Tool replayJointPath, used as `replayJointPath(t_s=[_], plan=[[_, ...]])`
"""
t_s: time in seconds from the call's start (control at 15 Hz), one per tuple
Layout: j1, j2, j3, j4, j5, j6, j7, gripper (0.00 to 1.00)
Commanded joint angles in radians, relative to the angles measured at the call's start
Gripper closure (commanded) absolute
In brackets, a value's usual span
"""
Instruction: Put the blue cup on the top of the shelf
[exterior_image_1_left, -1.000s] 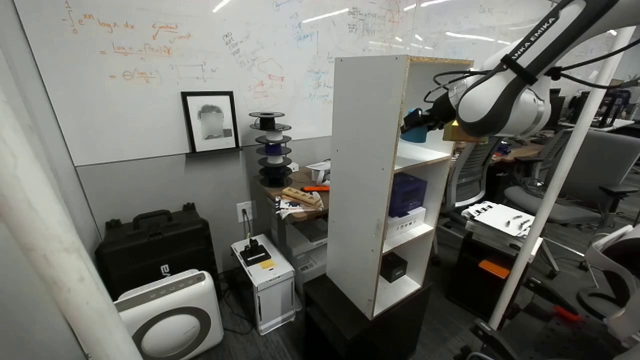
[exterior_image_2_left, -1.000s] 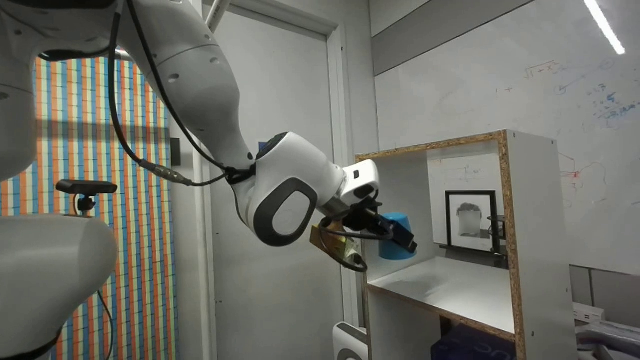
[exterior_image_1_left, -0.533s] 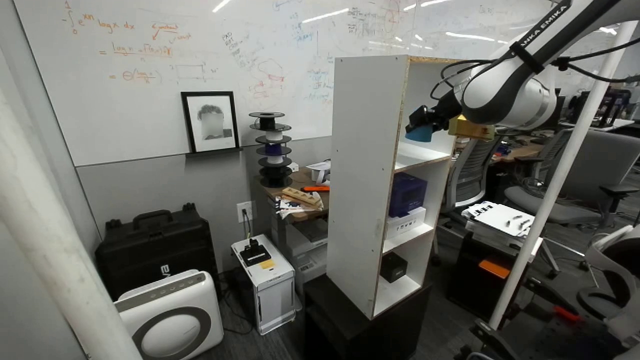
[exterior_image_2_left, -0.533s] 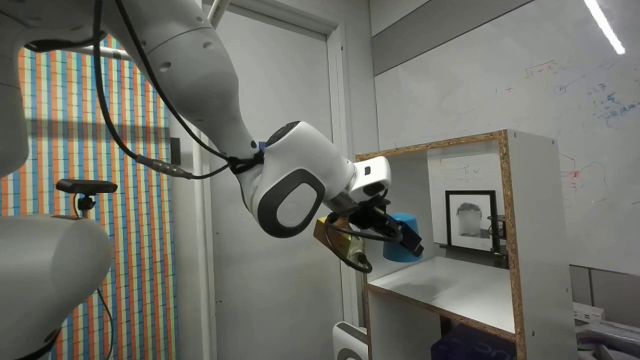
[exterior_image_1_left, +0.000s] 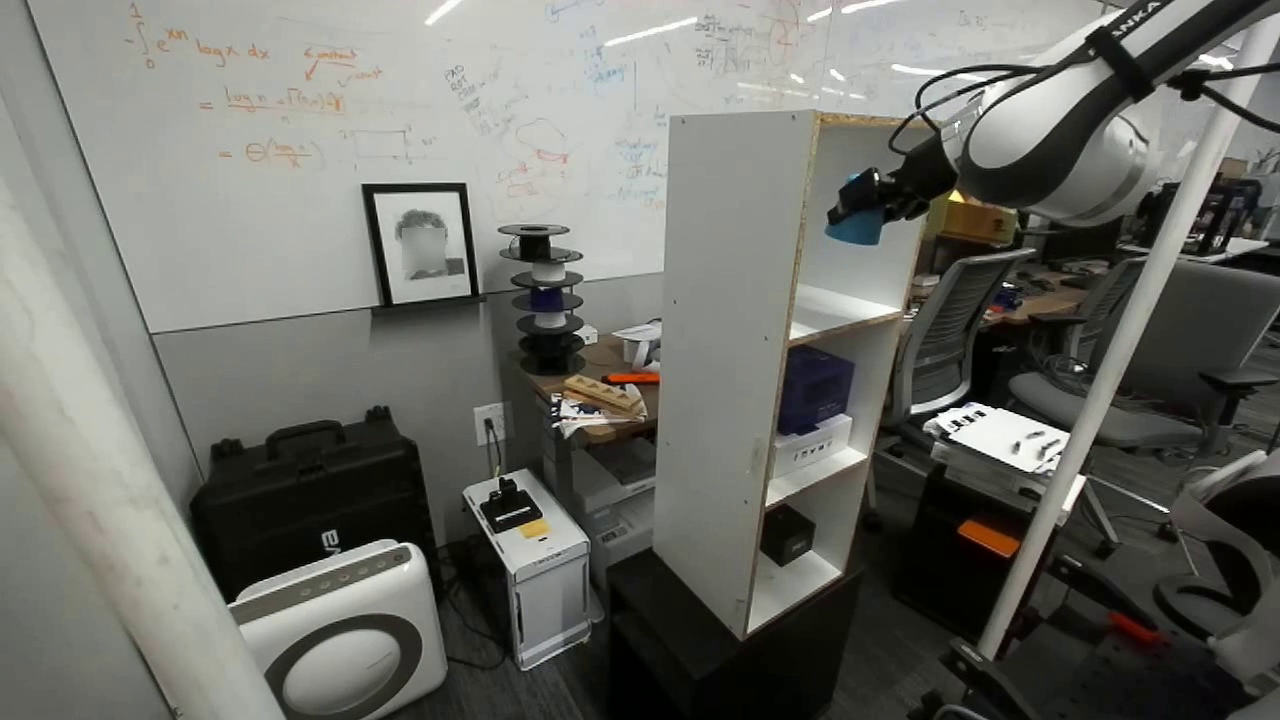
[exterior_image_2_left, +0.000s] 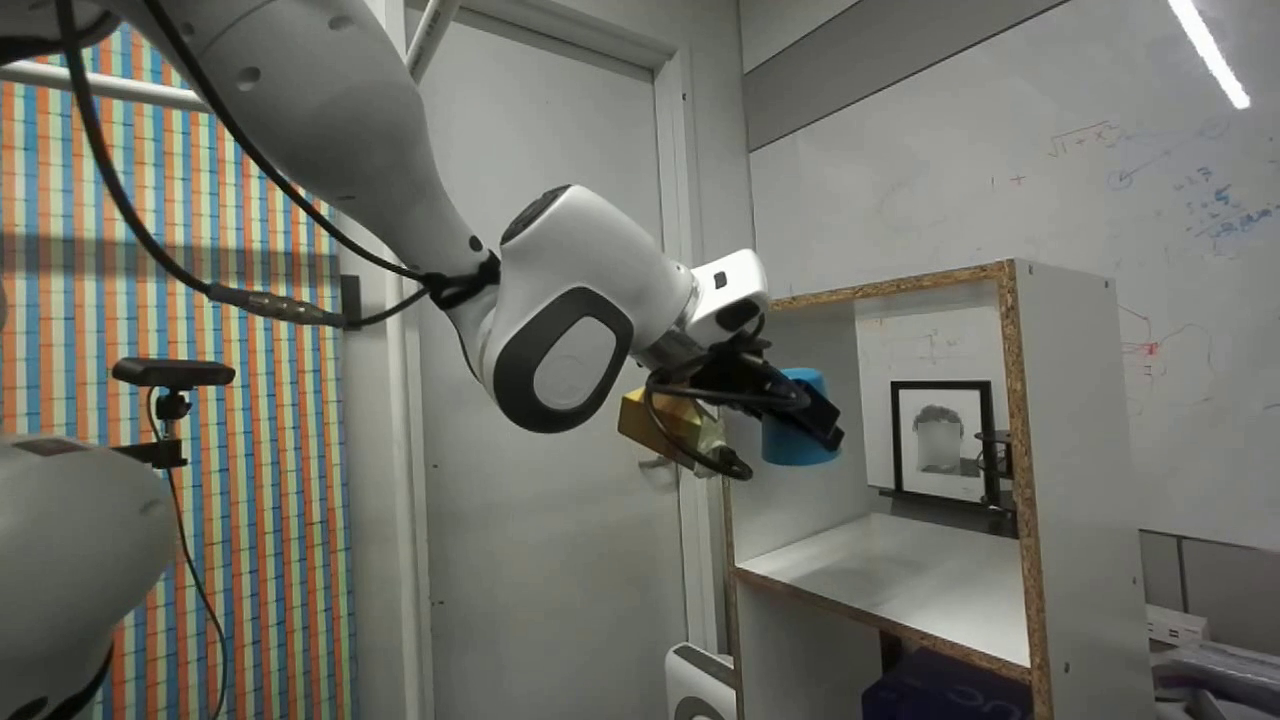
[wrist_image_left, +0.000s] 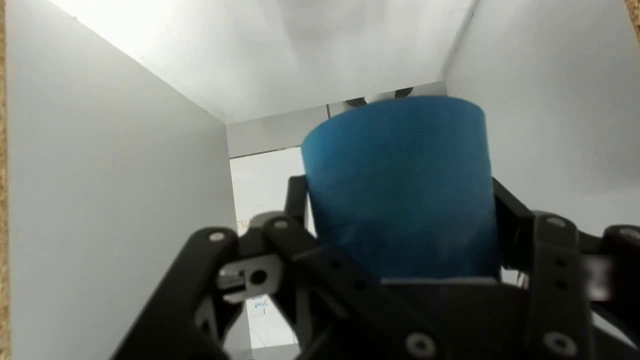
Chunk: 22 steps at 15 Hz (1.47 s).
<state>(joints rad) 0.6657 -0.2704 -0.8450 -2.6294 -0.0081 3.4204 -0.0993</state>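
Cup (exterior_image_2_left: 795, 448), blue, hangs at the opening of the top compartment (exterior_image_1_left: 850, 155) of the shelf (exterior_image_1_left: 735, 350), above that compartment's floor (exterior_image_2_left: 900, 570); whether inside, I cannot tell. The fingers (wrist_image_left: 512, 212) of the gripper (wrist_image_left: 402, 197) pinch it from both sides. In the shelf's middle compartment (exterior_image_1_left: 825, 471), a purple box (exterior_image_1_left: 815, 385) rests on a white box (exterior_image_1_left: 812, 448).

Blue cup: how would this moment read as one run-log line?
Gripper: closed on blue cup; cup position: mid-air at shelf, below its top; placement on top: not yet done
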Motion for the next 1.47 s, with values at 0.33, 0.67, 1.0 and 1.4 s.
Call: replayJointPath(t_s=[0.33, 0.67, 1.0, 1.4], plan=[[-0.519, -0.347, 0.482, -0.052, -0.021, -0.255, 0.013, 0.46], [-0.647, -0.559, 0.61, 0.013, 0.003, -0.415, 0.018, 0.46], [-0.598, -0.474, 0.521, 0.201, 0.061, -0.458, 0.003, 0.46], [-0.26, -0.231, 0.237, 0.381, 0.192, -0.372, -0.144, 0.46]])
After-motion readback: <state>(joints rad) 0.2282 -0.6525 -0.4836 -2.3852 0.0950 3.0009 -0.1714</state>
